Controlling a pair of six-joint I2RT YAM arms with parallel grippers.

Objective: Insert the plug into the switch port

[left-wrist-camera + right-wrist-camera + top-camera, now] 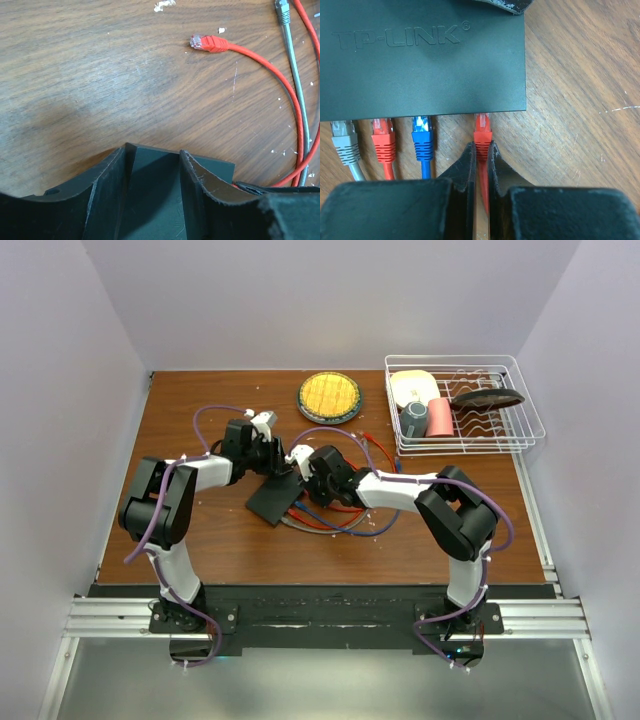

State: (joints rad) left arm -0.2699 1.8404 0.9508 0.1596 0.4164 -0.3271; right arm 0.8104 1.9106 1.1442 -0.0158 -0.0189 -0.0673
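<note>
Heads up, the risky bit is right here: your right tool [481, 148] is pinched shut on the red plug [482, 131] just behind its clear tip. If you push even slightly off-line, the tip could jam on the port lip, or the switch [420, 65] could skate across the counter [580, 75]. Your left tool [155, 151] sits over the switch's far edge, jaws partly apart. I can't tell if it's actually bracing the box, so don't count on it. The plug sits at the switch's socket edge, right of the grey plug [344, 142], another red one [383, 142] and the blue plug [422, 142], nose tucked under. Whether it's clicked home, no idea. The switch is a flat dark slab lying mid-counter.
</note>
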